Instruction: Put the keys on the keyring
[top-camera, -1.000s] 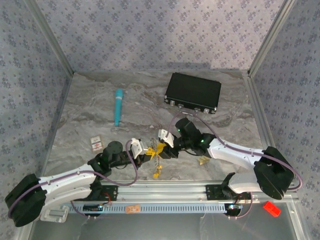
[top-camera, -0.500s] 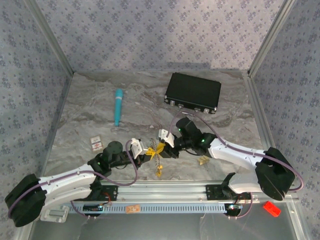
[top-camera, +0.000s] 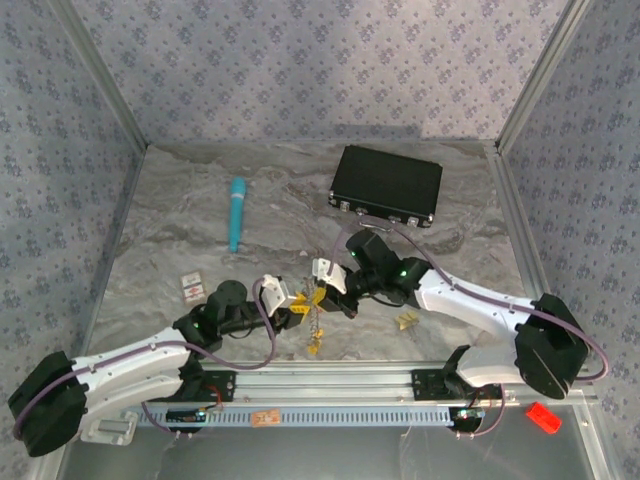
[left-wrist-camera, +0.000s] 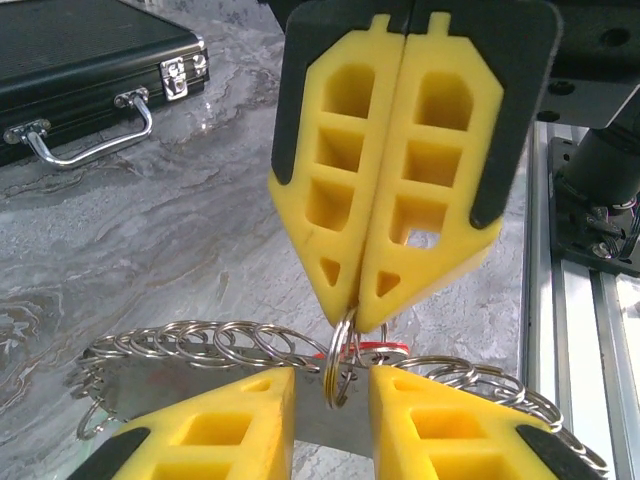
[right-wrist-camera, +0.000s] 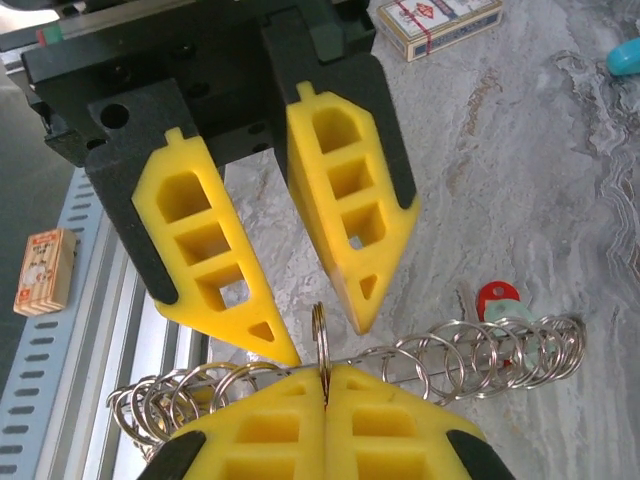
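Keys (top-camera: 313, 342) hang in a small bunch just under the spot where your claws meet, near the front of the table (top-camera: 180, 250) in the top view. What looks like a yellow key (top-camera: 407, 320) lies apart to the right. The left gripper (top-camera: 302, 309) and right gripper (top-camera: 326, 296) sit tip to tip there, and their state is too small to read from this height.

From the left wrist, your own fingers are spread. The right gripper's pads (left-wrist-camera: 330, 200) are pressed together on a split ring (left-wrist-camera: 340, 362) that stands edge-on in the gap. A row of rings (left-wrist-camera: 200, 345) runs out to both sides, with a red tag (left-wrist-camera: 385, 347) just behind.

From the right wrist it reads the same: the right claw pinches the split ring and the left fingers (right-wrist-camera: 345, 200) stand apart above it. The rings are strung along the edge of a flat metal strip.

This looks like a regrip. Keep the right pinch firm and steady. Bring the left fingers in square to the split ring's flat faces, not its edge. Never let both claws go slack together, or the bunch will likely drop.
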